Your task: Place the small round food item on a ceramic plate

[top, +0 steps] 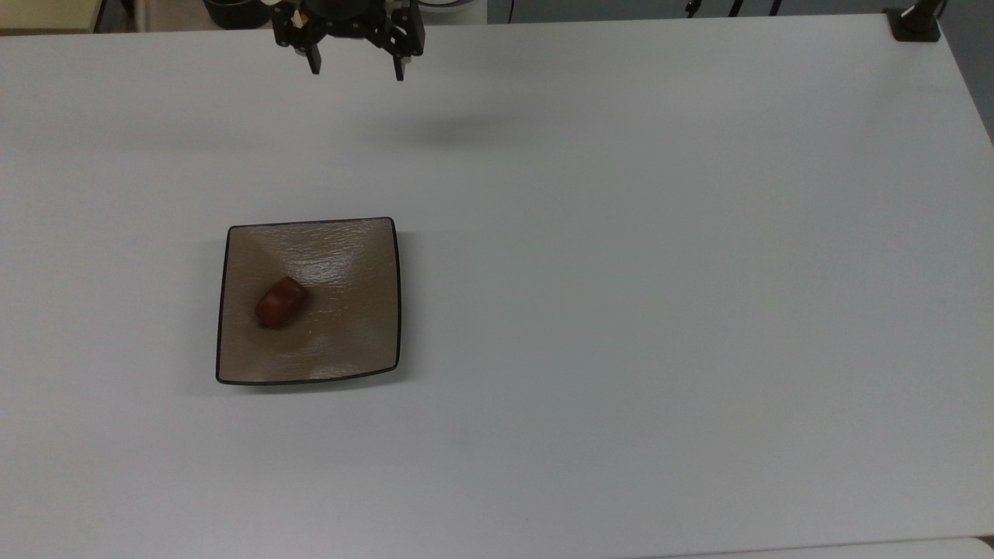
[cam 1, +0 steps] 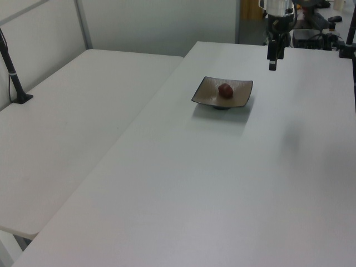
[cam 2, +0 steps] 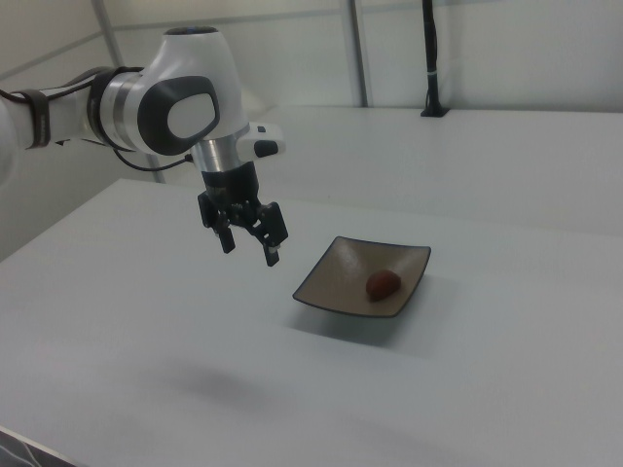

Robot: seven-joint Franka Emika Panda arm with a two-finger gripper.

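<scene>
The small reddish-brown food item (top: 280,302) lies on the square tan plate (top: 353,341), left of the plate's middle in the top view. It also rests on the plate (cam 1: 208,93) in the left view as a dark red lump (cam 1: 225,89), and in the right view as a glossy lump (cam 2: 383,283) on the plate (cam 2: 336,277). My gripper (top: 357,68) hangs open and empty high above the table, well beyond the plate's far edge in the top view. In the right view the gripper (cam 2: 250,251) hovers to the plate's left, fingers spread.
The white table (top: 621,272) stretches wide to the top view's right. A dark post base (top: 915,22) stands at its far right corner. A second white table (cam 1: 67,128) adjoins it on the left view's left, with a black pole (cam 1: 14,78).
</scene>
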